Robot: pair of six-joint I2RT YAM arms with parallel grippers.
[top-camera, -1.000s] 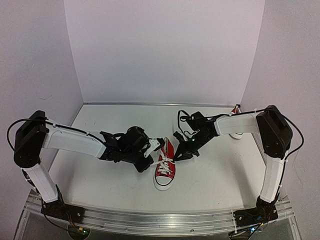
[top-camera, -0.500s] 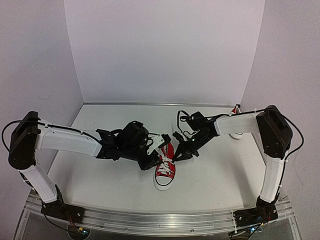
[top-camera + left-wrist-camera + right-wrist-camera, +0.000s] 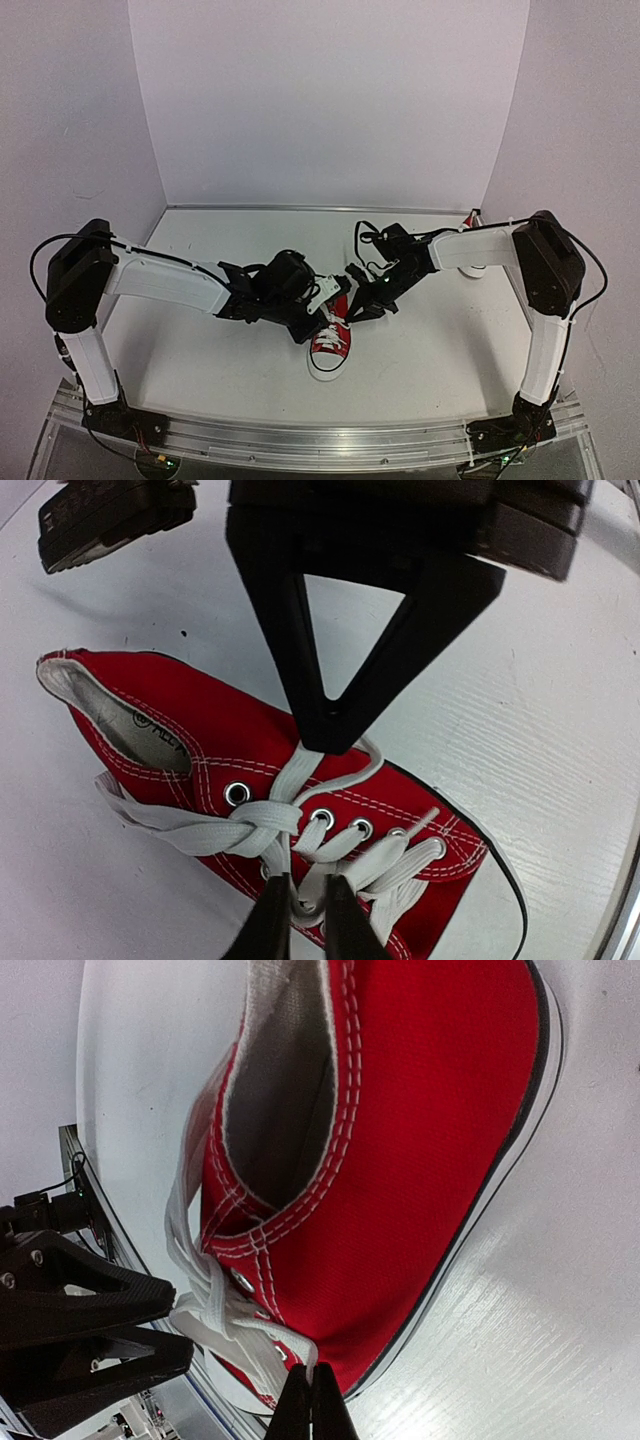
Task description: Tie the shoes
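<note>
A red shoe (image 3: 331, 338) with white laces lies mid-table, toe toward me. It also shows in the left wrist view (image 3: 230, 735) and the right wrist view (image 3: 420, 1150). My left gripper (image 3: 318, 313) is at the shoe's left side. Its fingers are nearly together on a fold of white lace (image 3: 305, 905) over the eyelets, with the gripper (image 3: 305, 885) low over the tongue. My right gripper (image 3: 352, 300) is at the shoe's right side. In its own view the right gripper (image 3: 312, 1378) is shut on a lace strand (image 3: 300, 1332) pulled out sideways. A second red shoe (image 3: 471, 222) is mostly hidden behind the right arm.
White walls enclose the table (image 3: 200, 350) at the back and both sides. A metal rail (image 3: 300, 440) runs along the near edge. In the left wrist view the right gripper (image 3: 325, 735) hangs directly above the shoe as a black triangle.
My left gripper has moved right, from beside the shoe to over its laces. The right gripper and the shoe have stayed in place.
</note>
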